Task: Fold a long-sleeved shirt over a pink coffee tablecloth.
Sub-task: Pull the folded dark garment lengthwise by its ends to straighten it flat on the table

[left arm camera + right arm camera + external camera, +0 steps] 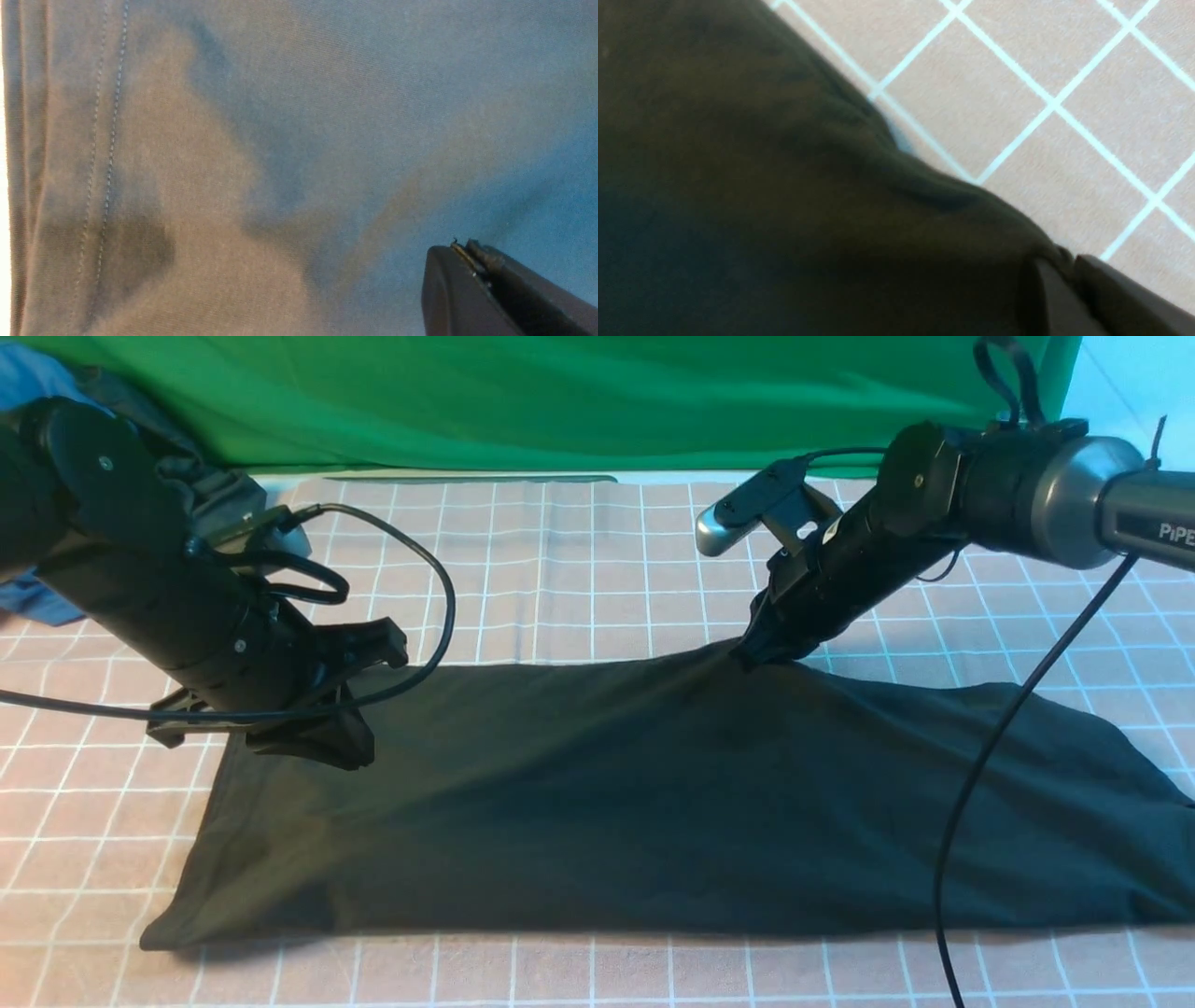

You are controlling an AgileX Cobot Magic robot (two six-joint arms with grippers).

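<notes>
The long-sleeved shirt (653, 803) lies as a long black band across the pink coffee tablecloth (597, 588); no print shows. My right gripper (756, 653) is shut on the shirt's far edge, pulling it into a small peak. In the right wrist view a bunch of the shirt (738, 186) sits pinched between the right gripper (1066, 261) fingers, with the tablecloth (1064, 70) beyond. My left gripper (313, 747) hangs just over the shirt's far left corner. Its jaws are together with nothing between them. The left wrist view shows the left gripper (462, 249) over the shirt (280, 140) and a stitched hem.
A plain green cloth (560, 401) hangs along the back. A blue garment (37, 602) lies at the far left behind my left arm. The right arm's black cable (990, 756) droops across the shirt's right end.
</notes>
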